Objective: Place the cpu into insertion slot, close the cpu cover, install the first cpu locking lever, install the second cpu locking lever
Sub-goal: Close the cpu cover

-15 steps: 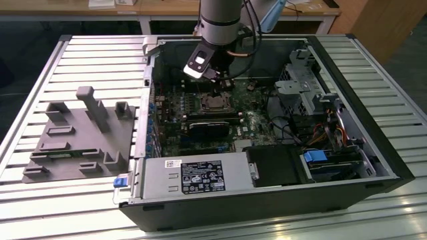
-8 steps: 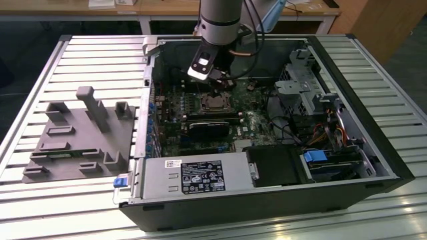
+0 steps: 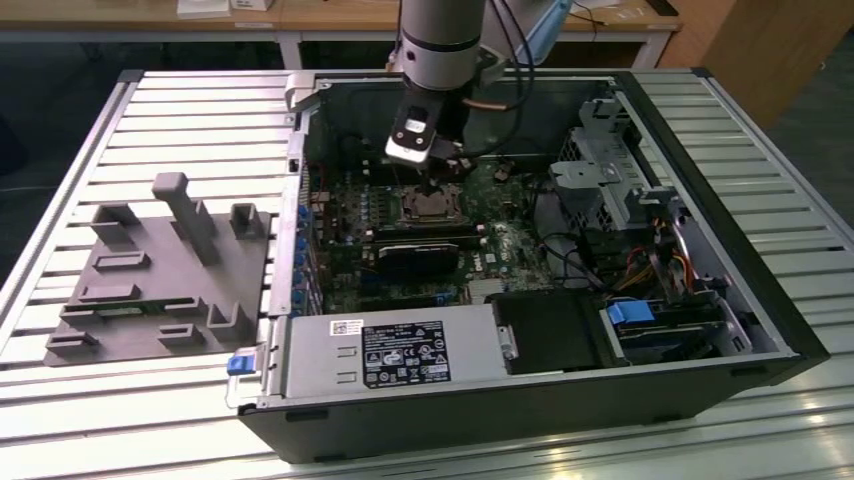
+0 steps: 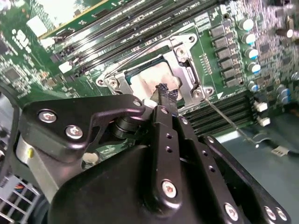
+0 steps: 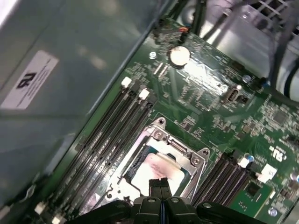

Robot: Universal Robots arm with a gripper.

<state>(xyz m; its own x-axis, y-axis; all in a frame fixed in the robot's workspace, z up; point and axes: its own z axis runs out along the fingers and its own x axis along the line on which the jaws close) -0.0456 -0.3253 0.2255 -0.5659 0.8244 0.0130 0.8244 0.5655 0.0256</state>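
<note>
Your tool (image 5: 161, 186) is narrow. In the first wrist view its two tips sit pressed together with only a seam between them, and there is nothing gripped that you can see. The tips hang directly over the cpu (image 5: 156, 167), at the edge of its pale metal top nearest the tool. The angle is too steep to say whether they touch it or hover just above.

The cpu lies flat inside the insertion slot (image 3: 430, 207), which sits in the upper middle of the exterior view, straight under the arm. Around the chip the cpu cover (image 5: 189, 157) reads as lowered, its window framing the metal top. So your work lies straight below the tips, not off to either side.

The second wrist view gives you something the first does not. A thin wire lever (image 4: 229, 118) runs from the socket's corner, its long axis slanting out across the memory slots (image 4: 236, 105). The first wrist view instead shows a coin battery (image 5: 179, 55) further along the board. The exterior view adds the open computer case (image 3: 781, 310) on the slatted desk (image 3: 174, 110).
</note>
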